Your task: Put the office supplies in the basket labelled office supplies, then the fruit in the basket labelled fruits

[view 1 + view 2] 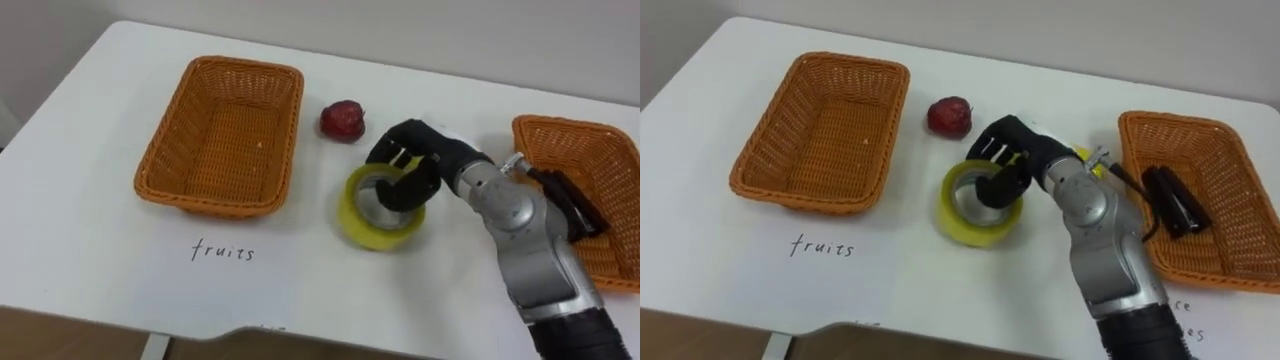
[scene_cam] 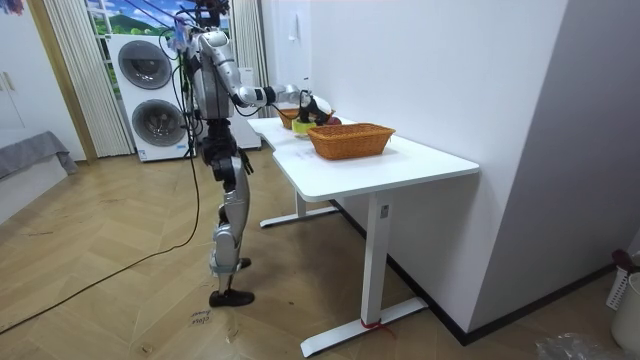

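A yellow tape roll (image 1: 372, 222) is held in my right hand just above the white table (image 1: 80, 250), between the two baskets. My right hand (image 1: 412, 158) reaches over its far rim, with fingers curled on the rim and into the hole. A dark red fruit (image 1: 342, 120) sits just behind the roll, beside the left wicker basket (image 1: 222, 135), which is empty. At the right edge stands the right wicker basket (image 1: 590, 140), holding a black office item (image 1: 572, 203). In the room view I stand at the table's long front side with my right arm stretched over the table (image 2: 400, 160).
The word "fruits" (image 1: 223, 252) is written on the table in front of the left basket. The table's front edge runs close below it. A wall lies behind the table.
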Motion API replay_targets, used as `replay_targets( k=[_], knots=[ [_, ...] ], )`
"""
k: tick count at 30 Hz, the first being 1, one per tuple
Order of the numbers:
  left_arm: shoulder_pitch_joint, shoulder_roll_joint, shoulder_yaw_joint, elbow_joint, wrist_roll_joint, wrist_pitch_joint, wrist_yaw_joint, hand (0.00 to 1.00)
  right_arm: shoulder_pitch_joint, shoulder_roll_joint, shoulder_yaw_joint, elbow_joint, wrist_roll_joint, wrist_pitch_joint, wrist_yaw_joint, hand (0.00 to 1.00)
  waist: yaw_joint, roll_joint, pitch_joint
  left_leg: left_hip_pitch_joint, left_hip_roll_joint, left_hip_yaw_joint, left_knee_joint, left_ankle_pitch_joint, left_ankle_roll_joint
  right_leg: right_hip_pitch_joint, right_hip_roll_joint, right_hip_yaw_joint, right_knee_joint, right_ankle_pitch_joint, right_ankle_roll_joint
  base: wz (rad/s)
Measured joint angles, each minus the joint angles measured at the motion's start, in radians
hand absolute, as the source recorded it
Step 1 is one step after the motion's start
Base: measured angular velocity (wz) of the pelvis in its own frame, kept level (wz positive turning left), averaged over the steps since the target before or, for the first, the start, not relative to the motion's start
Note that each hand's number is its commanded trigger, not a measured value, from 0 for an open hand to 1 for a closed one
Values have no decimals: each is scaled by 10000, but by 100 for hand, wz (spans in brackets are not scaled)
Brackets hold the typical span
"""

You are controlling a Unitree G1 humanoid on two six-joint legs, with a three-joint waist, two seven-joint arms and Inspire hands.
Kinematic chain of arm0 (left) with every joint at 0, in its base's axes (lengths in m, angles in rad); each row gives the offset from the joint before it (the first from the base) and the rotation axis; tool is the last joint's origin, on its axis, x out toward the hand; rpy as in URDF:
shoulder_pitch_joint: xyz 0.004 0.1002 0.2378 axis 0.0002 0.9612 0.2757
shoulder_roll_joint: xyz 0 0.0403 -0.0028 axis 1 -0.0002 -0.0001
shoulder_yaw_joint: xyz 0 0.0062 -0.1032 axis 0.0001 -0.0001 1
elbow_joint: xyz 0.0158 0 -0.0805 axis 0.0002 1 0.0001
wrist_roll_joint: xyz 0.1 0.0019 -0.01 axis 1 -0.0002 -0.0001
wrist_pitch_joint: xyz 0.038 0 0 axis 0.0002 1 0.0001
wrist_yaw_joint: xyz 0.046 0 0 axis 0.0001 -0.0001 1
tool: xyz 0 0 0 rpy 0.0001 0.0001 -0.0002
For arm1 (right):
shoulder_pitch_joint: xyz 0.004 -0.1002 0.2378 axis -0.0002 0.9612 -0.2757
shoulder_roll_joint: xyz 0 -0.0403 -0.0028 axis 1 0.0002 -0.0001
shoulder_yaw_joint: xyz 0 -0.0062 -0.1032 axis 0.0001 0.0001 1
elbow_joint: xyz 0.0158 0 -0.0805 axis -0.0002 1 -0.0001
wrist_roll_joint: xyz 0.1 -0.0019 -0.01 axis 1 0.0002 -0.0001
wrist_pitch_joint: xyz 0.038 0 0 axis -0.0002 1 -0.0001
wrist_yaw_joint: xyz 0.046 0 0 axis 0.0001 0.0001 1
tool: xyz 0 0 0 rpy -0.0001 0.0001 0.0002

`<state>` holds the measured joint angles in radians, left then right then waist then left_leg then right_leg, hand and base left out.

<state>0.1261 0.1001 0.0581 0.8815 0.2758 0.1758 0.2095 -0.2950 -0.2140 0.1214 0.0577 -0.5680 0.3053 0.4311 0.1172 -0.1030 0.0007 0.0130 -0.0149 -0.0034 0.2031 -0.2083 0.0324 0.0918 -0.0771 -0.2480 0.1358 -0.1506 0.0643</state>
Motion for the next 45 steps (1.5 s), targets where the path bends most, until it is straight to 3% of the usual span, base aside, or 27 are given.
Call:
replay_targets(
  k=[10, 18, 27, 34, 39, 45],
  knots=[
    [268, -101, 81, -34, -21, -258, 62, 0, 8, -76, -1064, -687, 1192, -224, -881, 100, -74, -60, -8, 357, 32, 184, -84, 9, 1, 246, 4, 224, -9, 0, 0, -4],
    [416, -49, 200, -34, -55, -534, 190, 0, 7, -98, -1341, -777, 1739, -620, -1688, 100, -102, -156, 46, 344, 33, 198, -89, 10, -1, 222, 28, 230, -1, 1, -1, 0],
    [488, -59, 353, 15, -54, -656, 290, 0, 8, -168, -1820, -884, 2183, -984, -2866, 100, -197, -187, 33, 324, 35, 276, -164, 14, -8, 124, 37, 235, 16, 1, -1, 0],
    [668, -71, 404, 9, -53, -722, 505, 0, 10, -178, -2310, -1130, 2520, -1128, -3814, 100, -534, -175, 30, 335, 33, 312, -175, 15, -8, 124, 32, 267, 10, 1, -1, 0],
    [665, -76, 448, 10, -86, -730, 506, 0, 156, -201, -2504, -1129, 2892, -1243, -3894, 100, -635, -131, 26, 416, 45, 537, -176, 15, -9, 120, 26, 474, -4, 1, -1, -12],
    [863, -105, 581, 10, -97, -730, 559, 0, 916, -204, -2736, -1092, 3346, -1264, -4212, 100, -846, -66, -6, 522, 49, 607, -260, 15, -9, 143, 29, 558, -3, 1, -1, -4]
  ],
)
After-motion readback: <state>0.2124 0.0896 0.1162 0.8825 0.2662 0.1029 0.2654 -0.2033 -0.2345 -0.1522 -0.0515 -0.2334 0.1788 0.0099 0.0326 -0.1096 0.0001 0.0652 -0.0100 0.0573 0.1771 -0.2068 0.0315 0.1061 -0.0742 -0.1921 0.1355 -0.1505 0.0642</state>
